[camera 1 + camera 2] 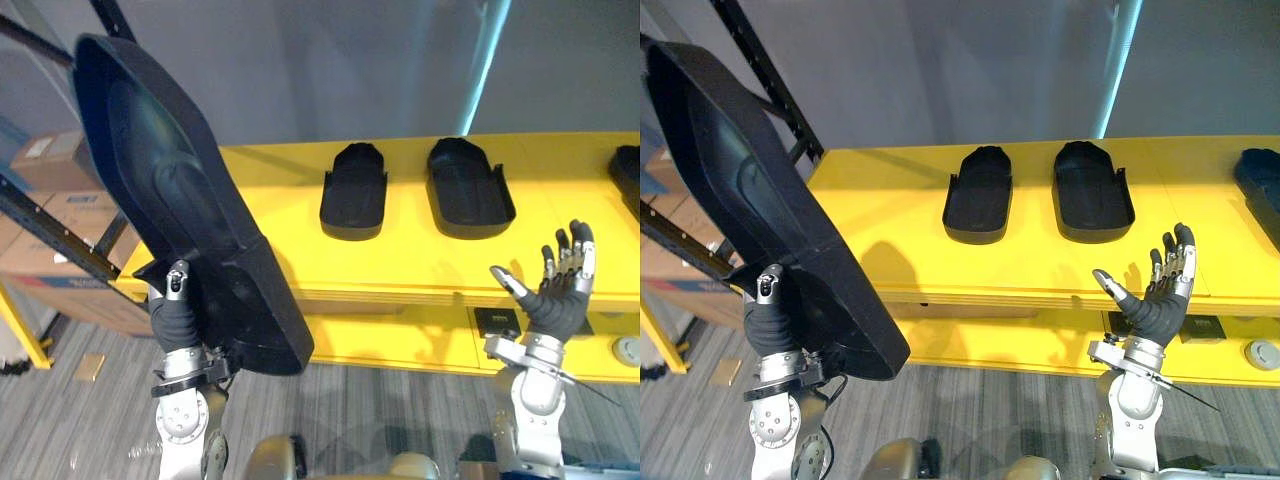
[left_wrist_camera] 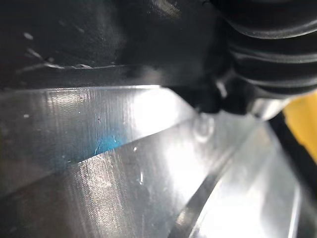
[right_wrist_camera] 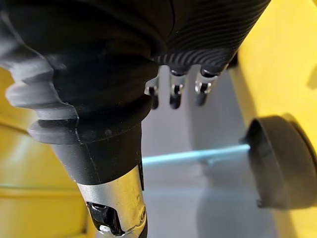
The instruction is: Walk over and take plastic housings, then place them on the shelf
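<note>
Yellow shelf (image 1: 560, 180), two tiers, running left to right; top tier: black plastic housing (image 1: 354, 190) left of centre, rounded end far; second housing (image 1: 469, 187) just right of it, apart, same lie; third housing (image 1: 628, 172) at the right end, partly seen; lower tier, right: small black square piece (image 1: 496, 321); grey round disc (image 1: 627, 350).

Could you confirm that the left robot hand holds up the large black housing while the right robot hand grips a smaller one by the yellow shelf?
Not quite: the left eye view shows the right robot hand open and holding nothing. The left robot hand does hold up the large black housing, and the smaller housings lie on the yellow shelf.
</note>
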`<state>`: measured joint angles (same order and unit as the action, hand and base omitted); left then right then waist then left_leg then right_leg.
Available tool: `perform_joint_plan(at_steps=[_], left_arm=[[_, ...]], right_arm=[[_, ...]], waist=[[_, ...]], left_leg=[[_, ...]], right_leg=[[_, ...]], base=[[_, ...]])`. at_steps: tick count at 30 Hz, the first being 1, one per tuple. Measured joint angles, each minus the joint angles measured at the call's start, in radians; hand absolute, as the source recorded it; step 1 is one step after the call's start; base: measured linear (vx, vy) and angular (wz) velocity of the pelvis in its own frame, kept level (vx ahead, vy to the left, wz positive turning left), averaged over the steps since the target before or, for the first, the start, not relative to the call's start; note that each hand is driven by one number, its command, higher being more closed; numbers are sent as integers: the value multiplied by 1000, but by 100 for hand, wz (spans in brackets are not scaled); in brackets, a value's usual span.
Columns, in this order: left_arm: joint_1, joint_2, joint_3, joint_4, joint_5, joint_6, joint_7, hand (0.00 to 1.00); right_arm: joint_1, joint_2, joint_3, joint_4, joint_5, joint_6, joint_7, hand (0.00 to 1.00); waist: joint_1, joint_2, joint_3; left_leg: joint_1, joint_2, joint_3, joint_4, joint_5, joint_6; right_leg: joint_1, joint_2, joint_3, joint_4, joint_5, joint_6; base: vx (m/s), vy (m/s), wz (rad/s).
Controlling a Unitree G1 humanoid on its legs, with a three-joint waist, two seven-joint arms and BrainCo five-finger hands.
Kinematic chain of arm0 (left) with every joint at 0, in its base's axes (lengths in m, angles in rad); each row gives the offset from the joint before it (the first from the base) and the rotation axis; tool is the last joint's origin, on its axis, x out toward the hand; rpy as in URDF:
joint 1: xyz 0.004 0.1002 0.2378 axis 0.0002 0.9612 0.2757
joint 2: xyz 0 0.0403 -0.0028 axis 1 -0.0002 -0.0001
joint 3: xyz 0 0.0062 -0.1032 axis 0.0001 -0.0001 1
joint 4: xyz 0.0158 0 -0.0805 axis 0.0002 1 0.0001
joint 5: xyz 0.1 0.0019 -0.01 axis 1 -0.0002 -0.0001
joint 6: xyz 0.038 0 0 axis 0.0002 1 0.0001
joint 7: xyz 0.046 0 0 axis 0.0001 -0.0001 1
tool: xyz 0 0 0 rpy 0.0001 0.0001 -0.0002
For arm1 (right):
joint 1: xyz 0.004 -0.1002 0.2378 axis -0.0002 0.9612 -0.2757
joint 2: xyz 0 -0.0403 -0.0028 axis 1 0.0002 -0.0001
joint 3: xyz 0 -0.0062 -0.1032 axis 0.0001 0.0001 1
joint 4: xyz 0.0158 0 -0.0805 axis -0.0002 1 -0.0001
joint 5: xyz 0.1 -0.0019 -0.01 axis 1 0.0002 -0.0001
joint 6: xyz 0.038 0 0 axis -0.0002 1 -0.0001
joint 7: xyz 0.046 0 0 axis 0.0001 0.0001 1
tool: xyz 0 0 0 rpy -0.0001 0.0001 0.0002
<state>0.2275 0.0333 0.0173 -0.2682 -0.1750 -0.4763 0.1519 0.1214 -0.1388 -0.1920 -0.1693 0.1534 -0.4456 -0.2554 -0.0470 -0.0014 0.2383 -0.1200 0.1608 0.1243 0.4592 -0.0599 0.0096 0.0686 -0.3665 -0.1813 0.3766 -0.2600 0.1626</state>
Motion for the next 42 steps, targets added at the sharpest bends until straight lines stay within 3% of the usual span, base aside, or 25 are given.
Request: perform_joint_plan(at_steps=[1,2,3,5,6,7,8,10,11,12,13,14,17,18,21,23,25,30,36,42], left_arm=[[0,-1,0,16,10,-6,6,100],[1,-1,0,22,22,-6,12,100],[-3,5,4,38,35,-5,24,100],[-24,23,7,50,38,-5,29,100],[-40,47,12,52,41,-4,28,100],[-58,72,17,62,47,0,22,100],[-61,83,17,65,44,3,15,100],[-71,117,30,61,27,11,-17,100],[-73,121,33,56,28,23,-17,100],[-74,130,39,52,27,38,-17,100],[-79,137,45,51,28,49,-15,100],[-80,136,47,50,30,53,-15,100],[-80,120,46,24,75,107,3,100],[-79,112,40,7,108,137,9,100],[-77,111,36,-28,155,187,32,100],[-80,110,39,-40,164,195,49,100],[-86,108,39,-42,197,208,71,100],[-135,119,92,-5,299,293,120,100],[-365,282,190,363,347,424,227,100],[-607,420,166,642,338,440,232,100]], right_arm=[[-2,-23,0,8,7,-12,12,0],[-5,-40,0,14,13,-19,19,0],[-21,-46,3,39,29,-21,32,0],[-25,-17,7,56,29,-40,52,0],[-24,3,11,59,29,-48,67,0],[-22,23,27,63,30,-50,85,0],[-18,28,37,62,30,-53,95,0],[-14,41,73,55,17,-69,115,0],[-13,42,82,55,5,-70,117,0],[-9,43,102,52,-13,-70,122,0],[-6,42,116,30,-16,-70,121,0],[-10,39,116,15,-21,-71,121,0],[-29,38,115,-22,-29,-93,126,0],[-35,30,114,-22,-28,-92,132,0],[-38,7,114,-35,5,-89,163,0],[-39,-5,114,-65,29,-89,184,0],[-40,-18,115,-92,31,-89,190,0],[-57,-20,143,-103,44,-85,192,0],[-61,-33,183,-103,53,-46,252,0],[-111,-83,254,-106,184,11,353,0]], waist=[[-1,20,-12],[-6,32,-19],[-24,42,-26],[-39,42,-26],[-52,43,-26],[-48,25,-15],[-46,24,-16],[-25,22,-19],[-23,25,-19],[-24,21,-32],[-23,4,-45],[-19,2,-48],[-18,-7,-57],[-19,6,-58],[-21,36,-75],[-21,46,-82],[-22,50,-84],[-21,47,-81],[-25,74,-61],[-55,81,-24]], left_leg=[[6,14,-33,-10,51,11],[16,18,-48,-19,73,-1],[23,-8,-51,-5,-13,-70],[26,-22,-22,0,-116,-129],[27,-28,-9,5,-176,-177],[31,-36,-7,18,-192,-168],[32,-37,-9,17,-196,-162],[55,-34,-8,-36,-188,-144],[61,-31,-12,-52,-180,-138],[63,-20,-33,-102,-154,-132],[66,-24,-39,-153,-121,-134],[65,-24,-34,-166,-113,-139],[52,-39,-33,-216,-64,-146],[54,-34,-33,-240,-49,-153],[106,-17,-28,-343,2,-170],[126,-10,-28,-394,32,-175],[139,-12,-29,-434,57,-175],[159,-24,-29,-508,104,-169],[171,-23,8,-538,132,-168],[166,-24,38,-538,138,-166]], right_leg=[[-22,-13,33,28,-16,31],[-40,-20,58,46,-23,51],[-55,-41,103,46,-25,58],[-41,-62,118,3,3,79],[-9,-71,101,-29,43,118],[18,-78,108,-61,96,112],[23,-73,106,-71,131,103],[15,-45,96,-85,241,4],[7,-30,100,-81,236,-4],[6,38,110,-87,169,11],[5,101,85,-123,133,-7],[6,109,58,-143,131,-15],[23,110,43,-233,152,15],[21,116,42,-242,156,20],[27,138,40,-248,158,21],[27,147,35,-250,159,19],[27,147,22,-250,159,19],[19,140,15,-247,162,17],[-17,140,48,-226,165,23],[-63,139,87,-198,165,24]], base=[[5,436,-62],[32,503,-44],[52,512,-25],[34,483,5],[14,395,23],[5,359,23],[3,315,14],[9,278,6],[32,148,15],[33,23,37],[41,-14,32],[43,-6,18],[31,-10,11],[13,-84,2],[13,-82,-2],[-1,-65,3],[-30,-30,12],[-64,7,7],[-58,8,-12],[-10,-1,-16]])
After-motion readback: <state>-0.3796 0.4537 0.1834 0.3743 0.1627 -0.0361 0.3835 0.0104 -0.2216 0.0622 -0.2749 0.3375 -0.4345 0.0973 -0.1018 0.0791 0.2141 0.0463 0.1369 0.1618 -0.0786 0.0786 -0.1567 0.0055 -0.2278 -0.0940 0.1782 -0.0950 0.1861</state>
